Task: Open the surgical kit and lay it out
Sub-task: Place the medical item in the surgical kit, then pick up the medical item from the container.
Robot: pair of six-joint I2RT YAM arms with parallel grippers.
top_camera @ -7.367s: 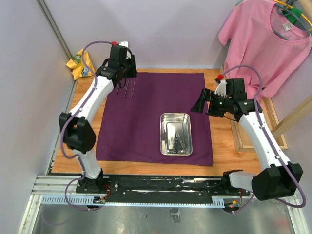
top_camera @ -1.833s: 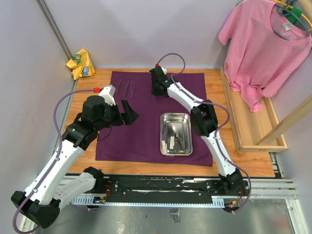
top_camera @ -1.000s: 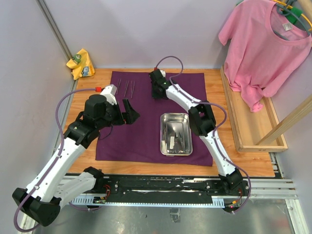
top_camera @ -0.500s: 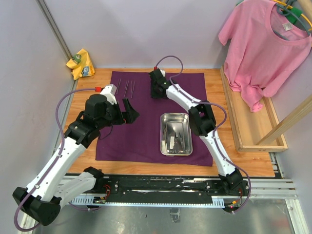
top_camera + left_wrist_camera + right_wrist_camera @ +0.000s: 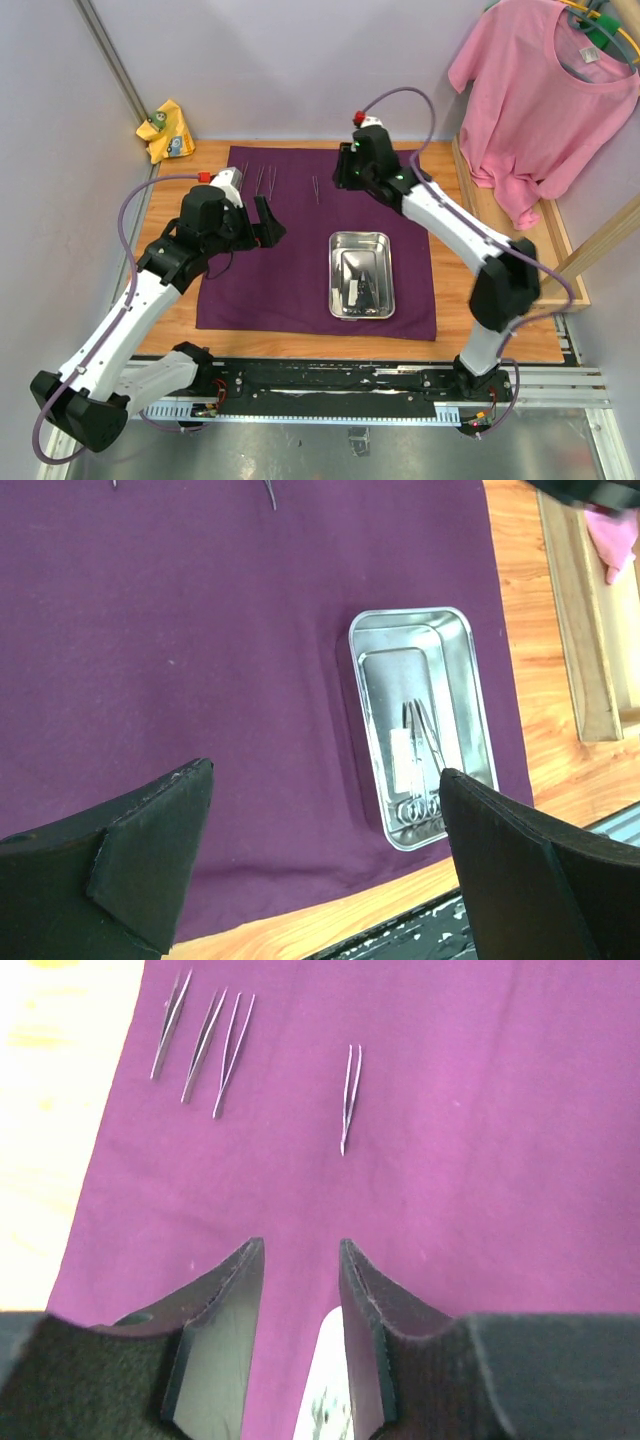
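Note:
The dark purple cloth (image 5: 290, 270) lies spread flat on the table. On it stands the steel tray (image 5: 360, 238), also in the left wrist view (image 5: 357, 650), holding scissors and forceps (image 5: 425, 742) and a white gauze piece (image 5: 401, 757). Three forceps (image 5: 204, 1045) lie side by side at the cloth's back left. A single forceps (image 5: 349, 1098) lies apart to their right (image 5: 315, 188). My right gripper (image 5: 300, 1245) hovers open and empty just to the right of that single forceps (image 5: 346, 177). My left gripper (image 5: 325, 775) hangs wide open and empty above the cloth's left part (image 5: 265, 222).
A pink T-shirt (image 5: 540, 90) hangs at the back right above a wooden frame (image 5: 505, 260). A yellow rag (image 5: 165, 130) sits in the back left corner. Bare wood borders the cloth on both sides.
My right gripper has opened, left the single forceps on the cloth and drawn back to the right. The left arm has drawn back and opened its gripper wide.

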